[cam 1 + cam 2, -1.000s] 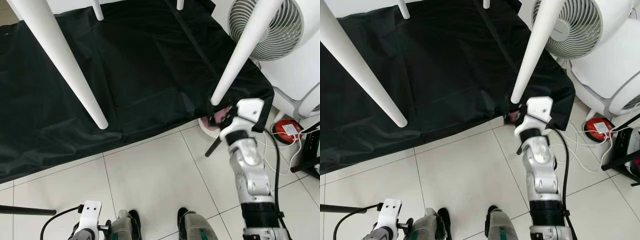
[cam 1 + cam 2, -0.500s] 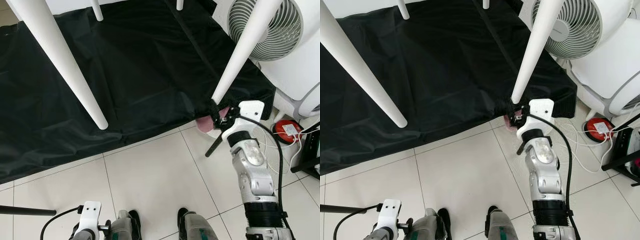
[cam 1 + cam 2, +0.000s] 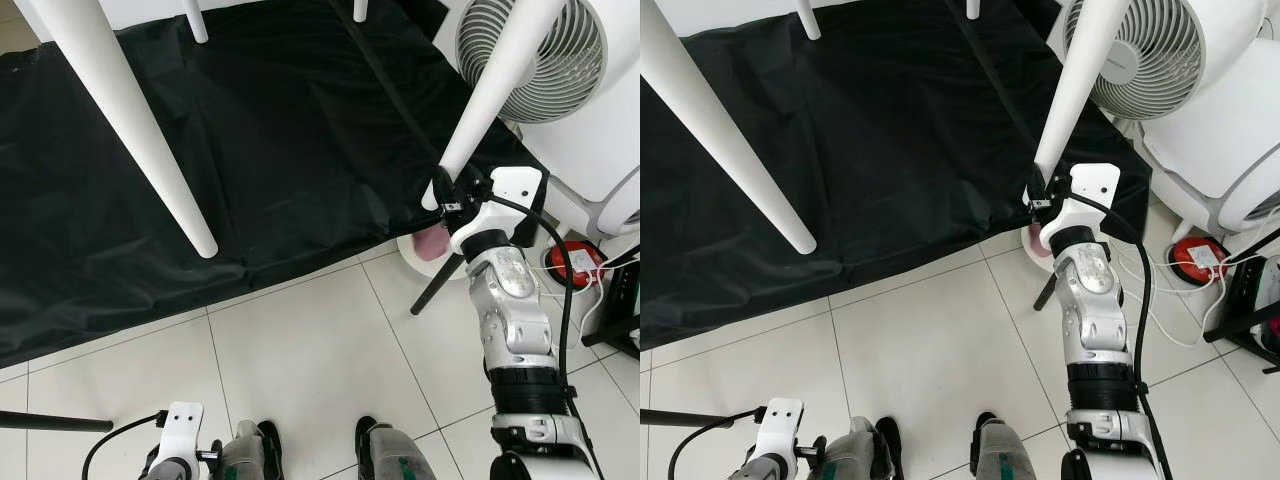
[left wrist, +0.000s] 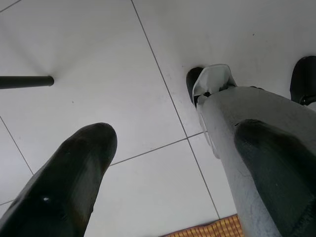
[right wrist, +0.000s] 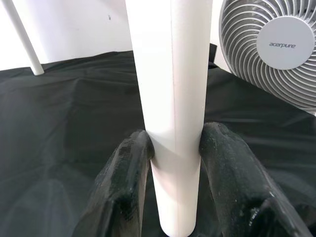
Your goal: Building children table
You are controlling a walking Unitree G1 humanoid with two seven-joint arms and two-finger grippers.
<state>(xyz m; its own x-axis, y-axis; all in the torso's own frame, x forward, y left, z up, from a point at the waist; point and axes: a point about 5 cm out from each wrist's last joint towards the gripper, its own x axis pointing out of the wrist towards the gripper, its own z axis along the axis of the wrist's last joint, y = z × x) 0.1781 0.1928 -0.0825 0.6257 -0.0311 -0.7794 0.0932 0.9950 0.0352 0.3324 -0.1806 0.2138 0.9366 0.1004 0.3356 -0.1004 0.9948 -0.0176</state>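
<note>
White tiled floor (image 3: 300,350) under black cloth (image 3: 250,150), our right gripper (image 5: 170,148) jaws clamping white table leg (image 5: 170,74), left gripper (image 4: 168,163) jaws parted.

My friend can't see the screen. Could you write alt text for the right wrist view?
The right gripper is clamped on a white table leg, one black finger on each side near its end. Behind lie a black cloth and a white fan.

right tool (image 5: 173,163) raised, clamped; left arm low.
</note>
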